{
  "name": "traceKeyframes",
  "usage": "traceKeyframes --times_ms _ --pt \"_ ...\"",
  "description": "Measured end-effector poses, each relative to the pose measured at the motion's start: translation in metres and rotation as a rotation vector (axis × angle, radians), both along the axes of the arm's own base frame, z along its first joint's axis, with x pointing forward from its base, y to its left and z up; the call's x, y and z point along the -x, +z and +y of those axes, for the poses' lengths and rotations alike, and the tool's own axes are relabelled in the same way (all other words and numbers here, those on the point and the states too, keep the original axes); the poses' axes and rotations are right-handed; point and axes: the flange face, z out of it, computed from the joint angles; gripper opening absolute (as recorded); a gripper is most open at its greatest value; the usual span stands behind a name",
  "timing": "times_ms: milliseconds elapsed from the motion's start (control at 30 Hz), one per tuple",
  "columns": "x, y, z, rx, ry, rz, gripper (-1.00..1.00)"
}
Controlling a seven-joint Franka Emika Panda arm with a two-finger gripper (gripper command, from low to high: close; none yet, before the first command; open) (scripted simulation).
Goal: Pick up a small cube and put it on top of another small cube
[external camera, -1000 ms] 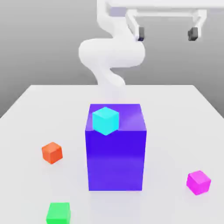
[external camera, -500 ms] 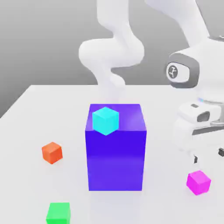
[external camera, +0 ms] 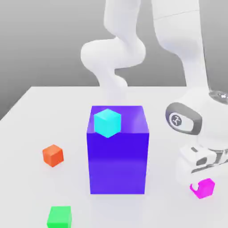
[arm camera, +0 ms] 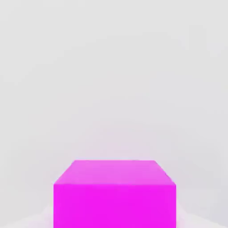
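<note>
The small magenta cube (external camera: 206, 189) rests on the white table near the front, on the exterior view's right. My gripper (external camera: 203, 180) has come down over it, the hand covering the cube's upper left part, and it is shut on the cube. In the hand view the magenta cube (arm camera: 115, 196) sits very close, on the white surface. The small green cube (external camera: 59, 217) lies at the front on the exterior view's left, far from the gripper.
A big blue-purple block (external camera: 117, 156) stands mid-table with a cyan cube (external camera: 107, 122) on top. An orange cube (external camera: 53, 155) lies to its left in the exterior view. The block stands between my hand and the green cube. The white table (external camera: 44, 107) stretches behind.
The arm swung down from high at the back to the magenta cube on the exterior view's right. The gripper went from open to shut on it. The cubes have not moved.
</note>
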Motion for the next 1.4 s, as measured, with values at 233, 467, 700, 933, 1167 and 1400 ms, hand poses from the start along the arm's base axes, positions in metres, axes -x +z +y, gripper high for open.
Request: traceKeyframes --times_ms 233,467,700,933,1167,1400 --pt "-0.015 0.052 -0.02 0.009 0.026 0.006 -1.0" --pt "-0.058 0.054 -0.084 0.022 0.104 0.026 -1.0" --pt "-0.092 0.058 -0.154 0.024 0.184 0.041 -1.0" --pt "-0.114 0.067 -0.229 0.017 0.267 0.046 -1.0" --pt "-0.124 0.08 -0.306 0.007 0.354 0.037 -1.0" --pt "-0.124 0.099 -0.382 0.001 0.446 0.012 -1.0"
